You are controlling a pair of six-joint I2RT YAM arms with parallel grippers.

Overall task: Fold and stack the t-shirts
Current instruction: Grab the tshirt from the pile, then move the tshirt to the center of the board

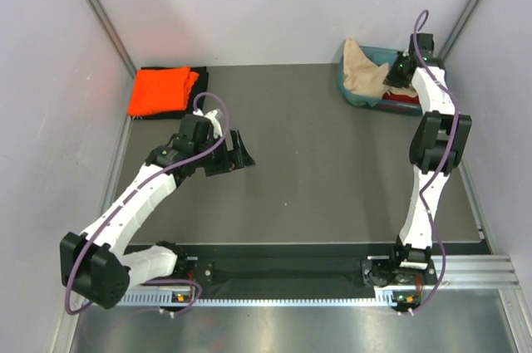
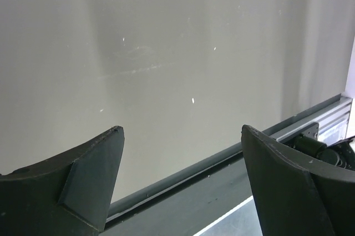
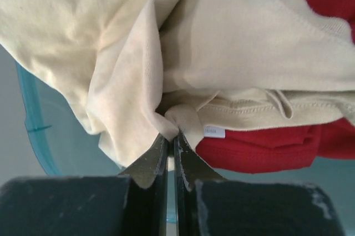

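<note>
The beige-tan t-shirt [image 1: 361, 68] lies crumpled in the teal tub [image 1: 356, 97] at the back right, on top of the dark red t-shirt [image 1: 403, 99]. My right gripper [image 3: 172, 134] is shut on a fold of the beige-tan t-shirt [image 3: 138, 53], with the dark red t-shirt [image 3: 260, 147] beneath it. The bright orange t-shirt [image 1: 161, 90] lies folded at the back left on the black t-shirt [image 1: 200, 74]. My left gripper [image 1: 238, 151] is open and empty over bare table, right of that stack; its fingers [image 2: 94, 177] frame table and its near edge rail.
The teal tub's rim [image 3: 33, 130] shows at the left of the right wrist view. The table's near edge rail [image 2: 211, 164] crosses the left wrist view. White walls close the table on the left, back and right.
</note>
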